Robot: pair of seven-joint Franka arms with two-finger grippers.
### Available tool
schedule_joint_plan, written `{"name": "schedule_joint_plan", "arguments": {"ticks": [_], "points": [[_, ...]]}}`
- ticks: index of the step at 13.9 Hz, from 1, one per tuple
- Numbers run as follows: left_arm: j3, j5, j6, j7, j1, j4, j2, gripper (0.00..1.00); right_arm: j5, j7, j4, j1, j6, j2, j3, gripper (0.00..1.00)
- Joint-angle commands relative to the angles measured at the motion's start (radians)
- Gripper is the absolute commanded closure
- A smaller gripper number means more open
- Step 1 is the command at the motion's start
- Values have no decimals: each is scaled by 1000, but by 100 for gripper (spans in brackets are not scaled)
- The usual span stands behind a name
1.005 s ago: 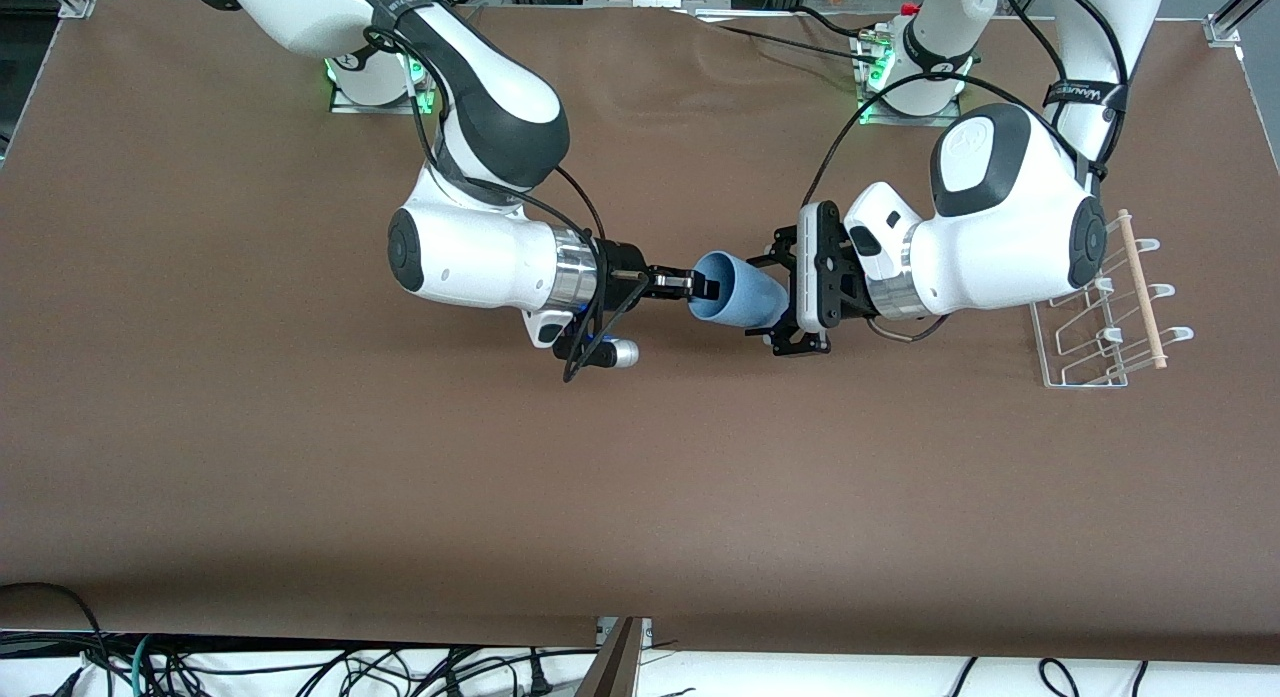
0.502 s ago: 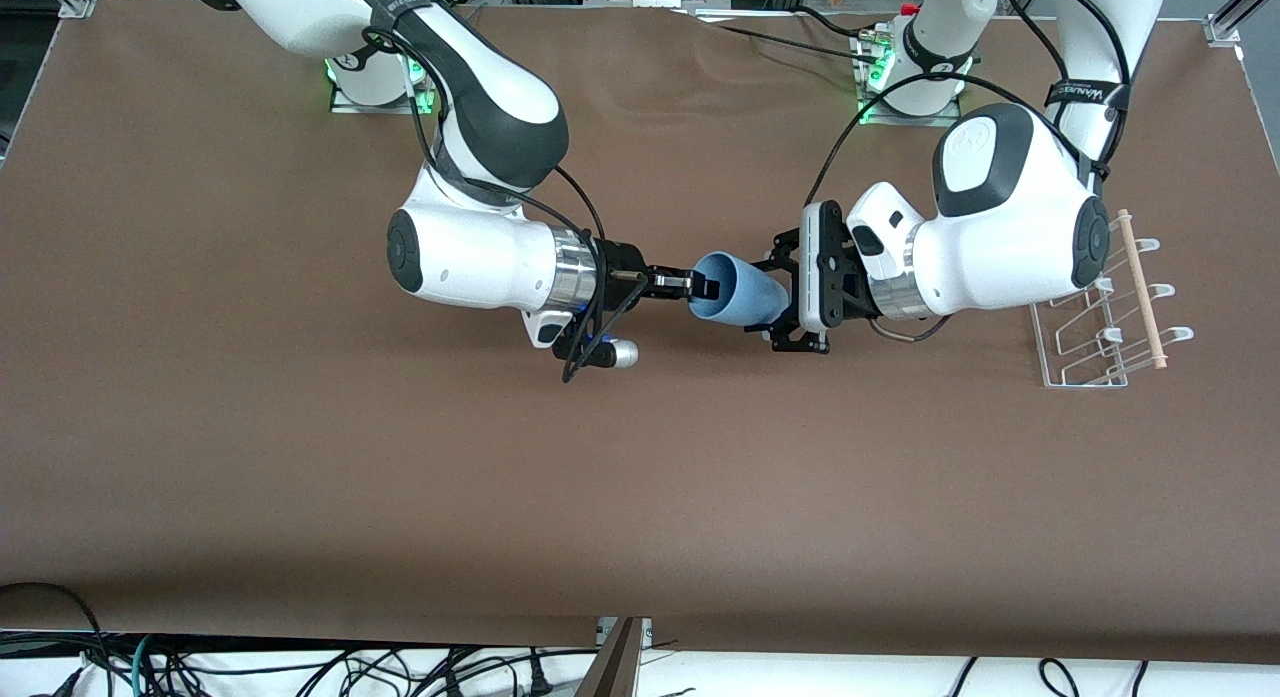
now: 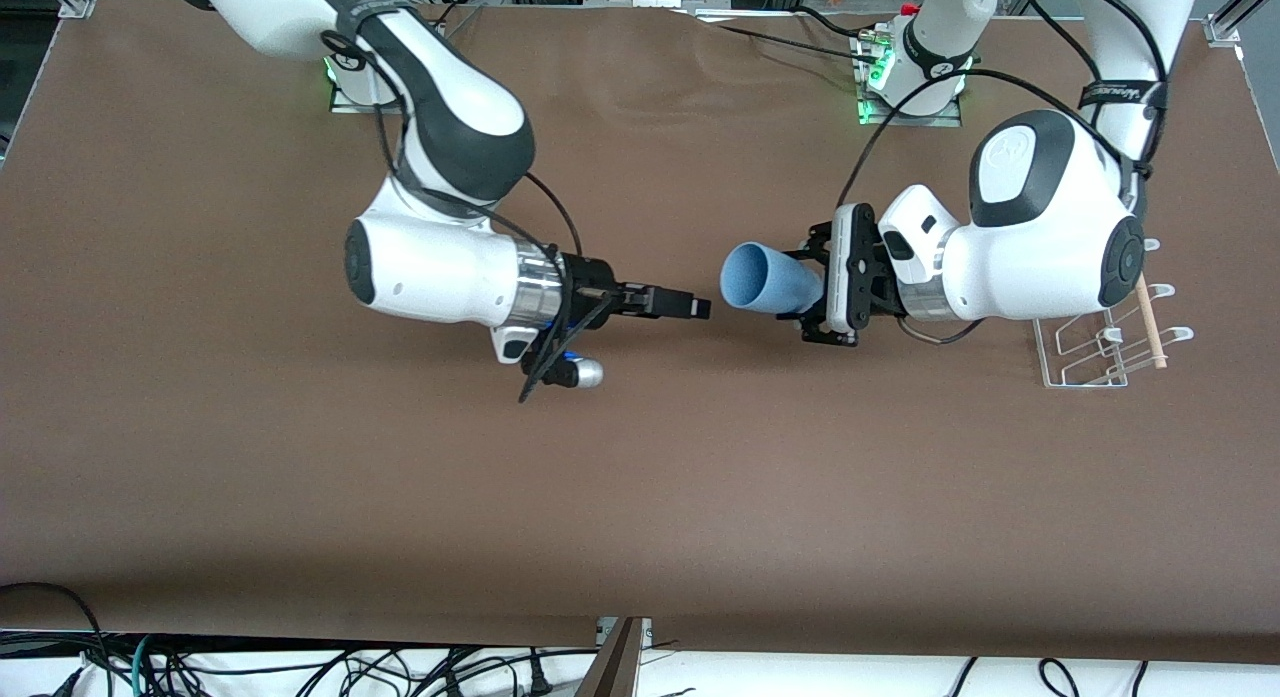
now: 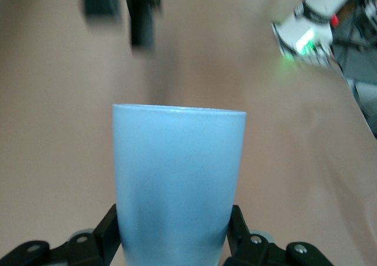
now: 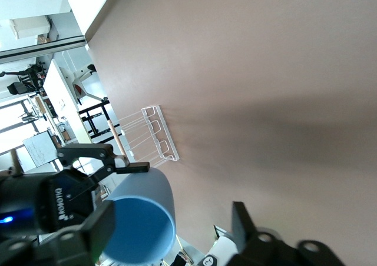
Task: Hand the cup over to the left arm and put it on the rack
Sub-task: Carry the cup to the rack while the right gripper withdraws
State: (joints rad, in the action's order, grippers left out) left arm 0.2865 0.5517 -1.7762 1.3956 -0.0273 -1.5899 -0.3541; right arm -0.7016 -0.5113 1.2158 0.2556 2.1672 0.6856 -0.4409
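Note:
The light-blue cup (image 3: 765, 280) hangs sideways above the middle of the table, its open mouth turned toward the right arm. My left gripper (image 3: 812, 293) is shut on the cup's base end, and its black fingers (image 4: 108, 229) press both sides of the cup (image 4: 178, 172). A short gap separates my right gripper (image 3: 692, 305) from the rim; it stands open with nothing held. In the right wrist view the cup (image 5: 140, 222) lies ahead of the right gripper (image 5: 171, 226). The white wire rack (image 3: 1092, 349) stands at the left arm's end of the table, partly hidden by that arm.
A brown mat (image 3: 640, 497) covers the whole table. The rack's wooden dowel (image 3: 1150, 327) sticks out from under the left arm's wrist. Both arm bases with green lights stand along the table's edge farthest from the front camera. Cables hang below the edge nearest it.
My right gripper opened, let go of the cup's rim and drew back toward the right arm's end. The left arm kept its grip and carried the cup a little toward the rack.

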Motion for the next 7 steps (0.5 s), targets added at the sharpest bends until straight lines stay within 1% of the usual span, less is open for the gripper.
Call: {"name": "schedule_joint_plan", "arguments": {"ticks": [1, 2, 4, 5, 6, 7], "points": [[-18, -161, 131, -74, 23, 31, 35, 100, 8, 36, -7, -91, -131, -41, -5, 0], [-18, -236, 171, -116, 23, 51, 35, 100, 45, 74, -7, -120, -159, -49, -4, 0], [-26, -398, 278, -215, 26, 76, 38, 100, 182, 126, -7, -162, -232, -69, -4, 0], [-39, -444, 334, -289, 35, 91, 38, 100, 250, 128, -6, -180, -268, -70, -4, 0], [-41, -491, 362, -326, 37, 103, 37, 100, 304, 129, -6, -203, -314, -80, -2, 0], [-40, -580, 400, -334, 37, 110, 37, 100, 351, 134, -6, -240, -372, -81, -2, 0]]}}
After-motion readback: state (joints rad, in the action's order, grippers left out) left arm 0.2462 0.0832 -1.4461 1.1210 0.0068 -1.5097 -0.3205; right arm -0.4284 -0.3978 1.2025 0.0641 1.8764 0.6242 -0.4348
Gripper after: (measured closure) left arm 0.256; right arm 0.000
